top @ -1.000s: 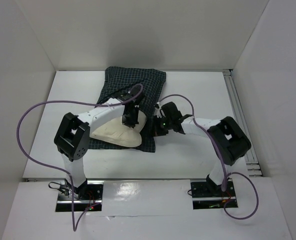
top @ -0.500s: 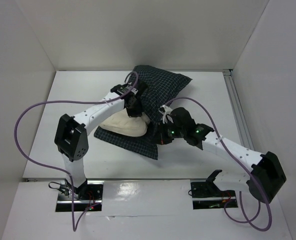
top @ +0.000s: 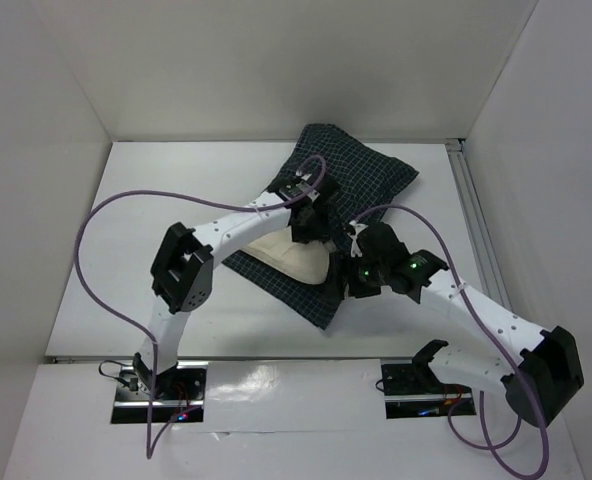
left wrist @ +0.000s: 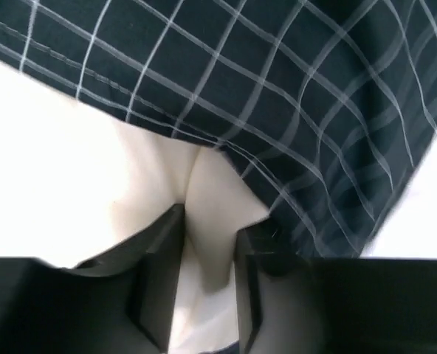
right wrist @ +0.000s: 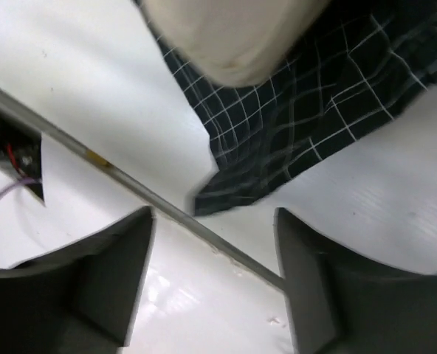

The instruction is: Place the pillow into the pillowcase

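Pillow (top: 288, 256) mid-worktop: far part under pillowcase (top: 376, 185) top layer, near part bare on lower layer. Left gripper (left wrist: 207, 254) fingers close-set round pillow ridge; pinching or merely straddling, cannot tell. Right gripper (right wrist: 212, 221) fingers spread, empty, above case corner at 6 o'clock. Likely best: right pinches top hem and lifts; left shoves pillow toward 1 o'clock. Back wall close at 12; bare worktop (top: 146, 190) at 9.

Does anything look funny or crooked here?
Yes. The pillowcase lies crooked, slanted across the table, and its near corner is rumpled. The pillow is only partly inside, and its cream end sticks out of the opening.
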Robot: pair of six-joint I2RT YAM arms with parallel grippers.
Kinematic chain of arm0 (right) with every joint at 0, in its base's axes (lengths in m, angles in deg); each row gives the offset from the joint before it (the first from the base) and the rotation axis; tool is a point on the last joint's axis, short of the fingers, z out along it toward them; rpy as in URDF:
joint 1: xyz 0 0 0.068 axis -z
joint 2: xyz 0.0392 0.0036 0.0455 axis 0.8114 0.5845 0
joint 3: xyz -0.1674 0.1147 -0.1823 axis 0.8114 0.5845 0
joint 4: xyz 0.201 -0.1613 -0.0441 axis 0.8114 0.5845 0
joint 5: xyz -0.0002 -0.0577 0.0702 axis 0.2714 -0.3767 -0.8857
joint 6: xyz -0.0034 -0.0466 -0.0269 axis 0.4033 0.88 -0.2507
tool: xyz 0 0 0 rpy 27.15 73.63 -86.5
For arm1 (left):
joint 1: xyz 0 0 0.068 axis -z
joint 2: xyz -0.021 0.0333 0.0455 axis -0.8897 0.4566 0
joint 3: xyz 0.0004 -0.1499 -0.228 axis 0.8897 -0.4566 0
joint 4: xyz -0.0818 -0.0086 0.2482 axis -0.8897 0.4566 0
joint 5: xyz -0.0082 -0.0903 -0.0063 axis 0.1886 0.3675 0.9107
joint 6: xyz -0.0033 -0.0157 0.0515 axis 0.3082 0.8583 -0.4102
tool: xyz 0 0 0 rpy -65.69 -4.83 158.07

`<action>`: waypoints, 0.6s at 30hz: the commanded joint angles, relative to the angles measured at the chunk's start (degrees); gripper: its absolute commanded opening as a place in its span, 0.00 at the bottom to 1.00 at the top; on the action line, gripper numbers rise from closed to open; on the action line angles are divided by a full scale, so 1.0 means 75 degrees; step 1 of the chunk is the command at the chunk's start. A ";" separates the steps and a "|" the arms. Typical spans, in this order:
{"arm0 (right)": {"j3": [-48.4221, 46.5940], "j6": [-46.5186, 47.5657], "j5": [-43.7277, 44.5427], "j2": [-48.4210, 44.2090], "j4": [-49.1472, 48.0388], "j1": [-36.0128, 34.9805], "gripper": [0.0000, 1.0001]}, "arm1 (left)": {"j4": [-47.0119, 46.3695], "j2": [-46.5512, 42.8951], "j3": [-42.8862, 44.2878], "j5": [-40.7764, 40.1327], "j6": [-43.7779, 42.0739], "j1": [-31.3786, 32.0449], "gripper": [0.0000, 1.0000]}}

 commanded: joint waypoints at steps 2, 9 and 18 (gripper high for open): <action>-0.1023 0.0184 0.1189 0.0052 0.0822 -0.0160 0.86 | -0.0177 -0.1679 -0.0772 0.0211 -0.0799 -0.0158 0.72; -0.3437 0.0499 0.4238 0.2159 0.0027 -0.1426 0.93 | 0.0093 -0.4960 -0.3441 -0.0036 -0.0988 -0.1736 0.85; -0.8848 0.1075 0.4942 0.8299 0.0350 -0.1954 0.94 | 0.0175 -0.7342 -0.4898 0.0420 -0.0823 -0.4727 0.83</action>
